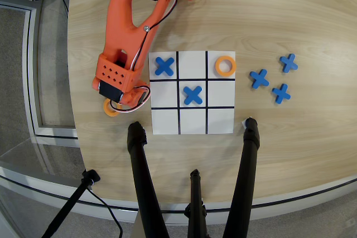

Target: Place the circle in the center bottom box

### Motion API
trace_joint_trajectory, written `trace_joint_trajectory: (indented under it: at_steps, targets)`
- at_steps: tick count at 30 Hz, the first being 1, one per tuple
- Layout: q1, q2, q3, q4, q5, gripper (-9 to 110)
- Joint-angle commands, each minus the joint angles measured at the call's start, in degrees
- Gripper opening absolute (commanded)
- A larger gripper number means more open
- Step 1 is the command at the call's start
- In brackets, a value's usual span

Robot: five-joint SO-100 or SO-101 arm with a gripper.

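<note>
In the overhead view the orange arm reaches down from its base at the top, and its gripper [119,102] hangs left of the board over an orange ring [109,108] lying on the table. The wrist body covers most of that ring and the fingertips, so I cannot tell whether the jaws are open or shut. A second orange ring [225,66] lies in the board's top right cell. The middle cell of the row nearest the robot base [192,65] is bare white. No other rings show.
Blue crosses lie in the top left cell [164,66] and the central cell [192,95]. Three loose blue crosses [259,78] lie on the table right of the board. Black tripod legs [249,137] reach in from the bottom edge.
</note>
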Motion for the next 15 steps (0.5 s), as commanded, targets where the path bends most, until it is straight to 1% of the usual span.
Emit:
trace_joint_trajectory:
  at_steps: [1, 15]
  targets:
    - [0.62, 0.7, 1.14, 0.53, -0.35, 0]
    - [0.26, 2.81, 2.81, 0.97, -0.79, 0]
